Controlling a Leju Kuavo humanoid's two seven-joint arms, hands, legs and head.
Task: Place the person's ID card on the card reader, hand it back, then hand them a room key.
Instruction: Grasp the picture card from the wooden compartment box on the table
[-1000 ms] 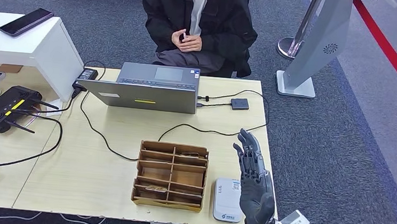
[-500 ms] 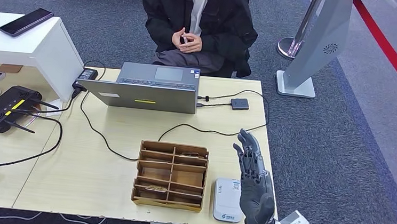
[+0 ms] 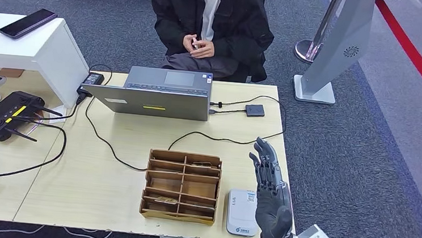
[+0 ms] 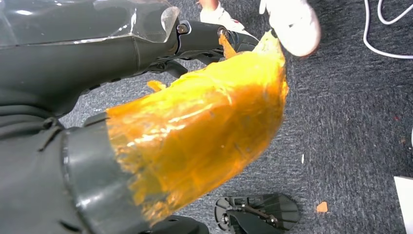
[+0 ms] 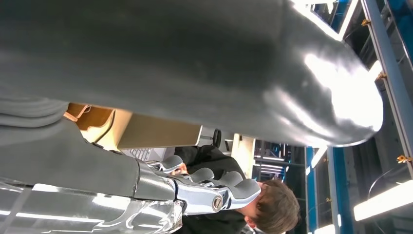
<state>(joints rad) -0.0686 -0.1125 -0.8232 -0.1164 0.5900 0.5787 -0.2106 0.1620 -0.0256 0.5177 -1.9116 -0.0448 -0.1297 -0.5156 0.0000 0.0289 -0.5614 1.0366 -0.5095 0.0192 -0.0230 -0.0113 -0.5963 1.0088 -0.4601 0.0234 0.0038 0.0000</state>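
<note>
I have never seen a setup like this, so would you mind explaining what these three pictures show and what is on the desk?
This is a humanoid robot with two arms. The head view looks down on a wooden desk from the robot's body. Its right robot hand is raised at the desk's right edge, fingers spread, holding nothing. On the desk lie a cardboard organizer, a white card reader beside it, and a laptop. A person sits opposite, holding something small that is too small to identify. The other two pictures come from wrist cameras: the left one looks down at the carpet, the right one looks past its own hand towards the person.
</note>
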